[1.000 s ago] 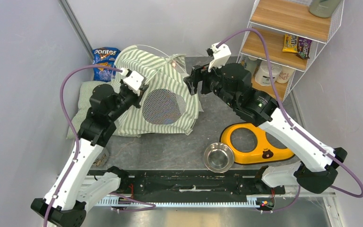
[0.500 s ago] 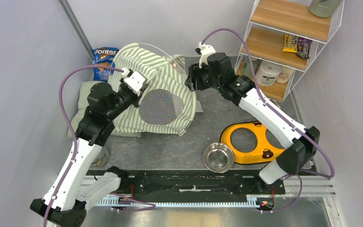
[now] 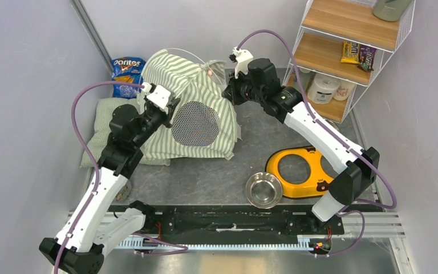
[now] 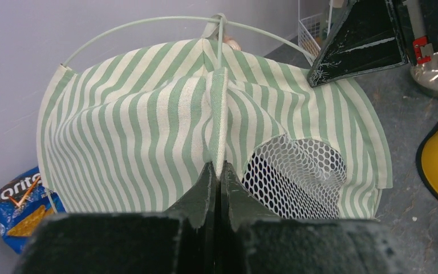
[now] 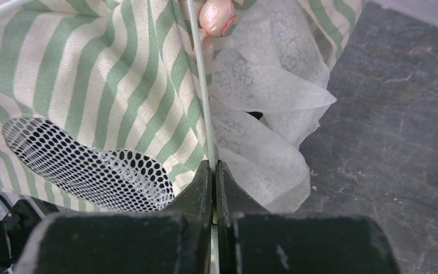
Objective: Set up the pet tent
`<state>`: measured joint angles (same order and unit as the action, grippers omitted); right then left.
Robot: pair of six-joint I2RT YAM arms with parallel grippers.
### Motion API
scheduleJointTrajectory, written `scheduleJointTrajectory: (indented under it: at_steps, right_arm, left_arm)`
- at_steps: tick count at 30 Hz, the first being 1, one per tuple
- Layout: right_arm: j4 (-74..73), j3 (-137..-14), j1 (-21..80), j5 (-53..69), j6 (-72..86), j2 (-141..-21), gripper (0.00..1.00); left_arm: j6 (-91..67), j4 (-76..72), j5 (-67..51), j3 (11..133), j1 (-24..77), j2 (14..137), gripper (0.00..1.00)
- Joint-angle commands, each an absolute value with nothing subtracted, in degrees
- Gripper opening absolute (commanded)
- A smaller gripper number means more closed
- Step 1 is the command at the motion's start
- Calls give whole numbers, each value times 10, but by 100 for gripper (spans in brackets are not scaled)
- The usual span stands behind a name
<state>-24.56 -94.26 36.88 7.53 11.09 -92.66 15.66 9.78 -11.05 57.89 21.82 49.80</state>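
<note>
The pet tent [image 3: 205,91], green-and-white striped with a round white mesh panel [image 3: 195,123], stands half-raised at the back left of the table. Thin pale poles arch over its top [image 4: 148,21]. My left gripper [image 3: 168,108] is at the tent's left side, shut on a white seam strip of the fabric [image 4: 221,114]. My right gripper [image 3: 226,92] is at the tent's right side, shut on a thin pole [image 5: 201,85] that runs up past a pink bead [image 5: 217,16]. White gauzy fabric [image 5: 262,97] bunches beside that pole.
A pale green cushion [image 3: 100,131] lies under the tent's left side, a Doritos bag [image 3: 126,69] behind it. The yellow double-bowl holder [image 3: 325,171] and a steel bowl [image 3: 263,189] sit front right. A wire shelf [image 3: 348,51] with snacks stands back right.
My right arm swung in toward the tent's right side and its jaws closed on the pole. The tent shifted slightly and stands a bit taller. The left gripper kept its hold.
</note>
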Motion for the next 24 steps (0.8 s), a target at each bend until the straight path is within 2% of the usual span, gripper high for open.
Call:
scheduleJointTrajectory:
  at_steps: [1,13,24]
  right_arm:
    - [-205,-999,366,63,85,-920,0]
    - [-205,-1038,366,65,63,-932,0]
    - [-199,-1067,366,71,73,-927,0]
  left_arm:
    - [81,-31,-114,564,218,504,2]
    - [55,-109,-85,565,218,569,2]
    - [102,-136,-65,577,215,598,2]
